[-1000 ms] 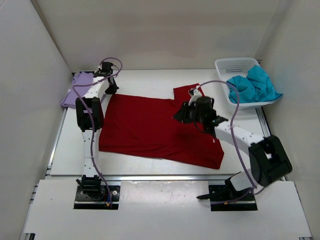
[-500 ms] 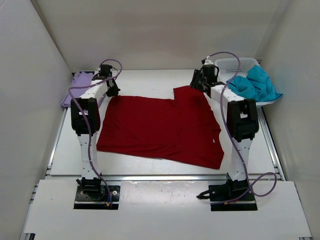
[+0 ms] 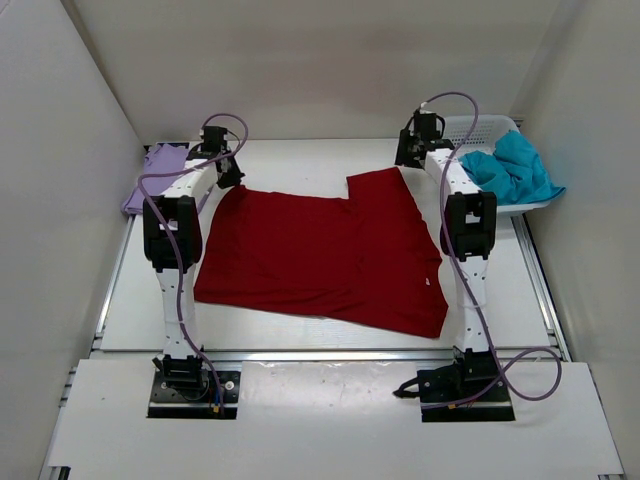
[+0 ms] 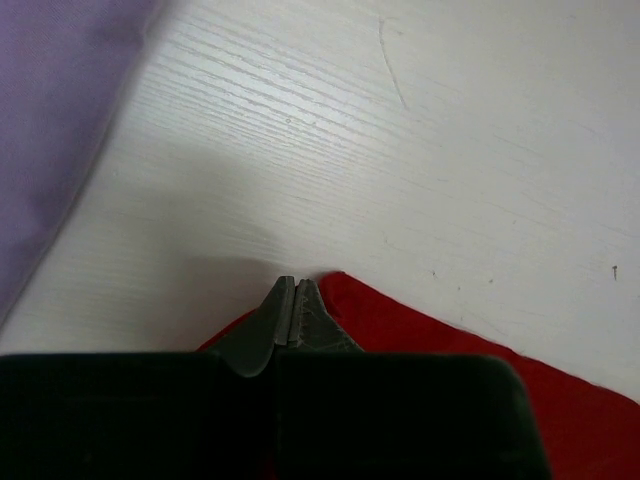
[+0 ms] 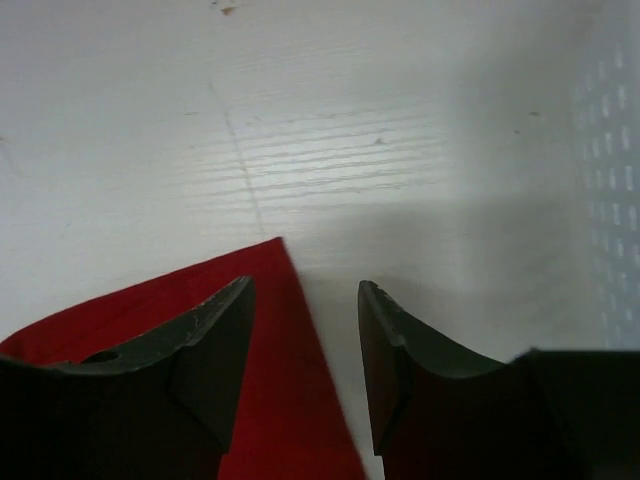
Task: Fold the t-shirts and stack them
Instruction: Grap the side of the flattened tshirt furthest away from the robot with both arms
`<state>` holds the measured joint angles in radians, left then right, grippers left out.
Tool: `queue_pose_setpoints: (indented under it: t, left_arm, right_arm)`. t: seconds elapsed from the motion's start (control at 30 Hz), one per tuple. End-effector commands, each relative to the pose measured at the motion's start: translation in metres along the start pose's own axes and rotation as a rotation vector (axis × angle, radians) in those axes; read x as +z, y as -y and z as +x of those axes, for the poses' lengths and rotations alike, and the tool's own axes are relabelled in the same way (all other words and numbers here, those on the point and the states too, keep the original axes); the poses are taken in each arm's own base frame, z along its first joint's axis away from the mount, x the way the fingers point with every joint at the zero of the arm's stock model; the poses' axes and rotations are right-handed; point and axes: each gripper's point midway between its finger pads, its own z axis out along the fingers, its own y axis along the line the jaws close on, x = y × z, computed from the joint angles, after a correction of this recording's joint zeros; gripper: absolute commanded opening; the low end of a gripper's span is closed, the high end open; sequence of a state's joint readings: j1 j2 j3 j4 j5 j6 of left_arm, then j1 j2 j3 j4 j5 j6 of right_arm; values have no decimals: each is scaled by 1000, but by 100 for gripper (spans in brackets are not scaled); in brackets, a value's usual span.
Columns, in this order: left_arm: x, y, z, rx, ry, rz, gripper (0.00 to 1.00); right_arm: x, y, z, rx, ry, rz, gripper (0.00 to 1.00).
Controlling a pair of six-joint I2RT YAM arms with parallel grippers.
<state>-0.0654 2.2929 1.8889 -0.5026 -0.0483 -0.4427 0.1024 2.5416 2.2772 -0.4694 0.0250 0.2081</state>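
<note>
The deep red t-shirt (image 3: 320, 250) lies spread flat mid-table. My left gripper (image 3: 229, 179) is at its far left corner. In the left wrist view the jaws (image 4: 291, 290) are pressed together, with the red cloth (image 4: 430, 335) showing on both sides of them. My right gripper (image 3: 409, 160) hovers at the shirt's far right corner. There it stands open (image 5: 305, 292), the red corner (image 5: 285, 400) lying between its fingers, untouched. The lavender t-shirt (image 3: 152, 175) lies at the far left, also seen in the left wrist view (image 4: 50, 120). The teal t-shirt (image 3: 510, 170) spills out of the basket.
The white lattice basket (image 3: 462, 130) stands at the far right corner, its wall showing in the right wrist view (image 5: 612, 150). White walls enclose the table on three sides. Both arms stretch far out from their bases at the near edge.
My right arm swung from over the shirt's middle out to its far right corner, and its jaws opened. The left gripper stayed shut at the far left corner.
</note>
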Motion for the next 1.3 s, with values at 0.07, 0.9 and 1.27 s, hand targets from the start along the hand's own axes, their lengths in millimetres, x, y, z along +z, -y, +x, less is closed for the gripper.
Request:
queue_pose_setpoints:
  t: [0.07,0.9,1.27]
  left_arm:
    - [-34,17,-32,4,81,48,0]
    - [-37,12,-31,-47,93,107,0]
    - [-40,7,-35,-74,114,129,0]
  right_arm:
    - [1,-5,-4,-8,-7,-45,43]
    - [14,-18,4,122,-46,-247,20]
    - [15,-22,13,140,-84,-275,27]
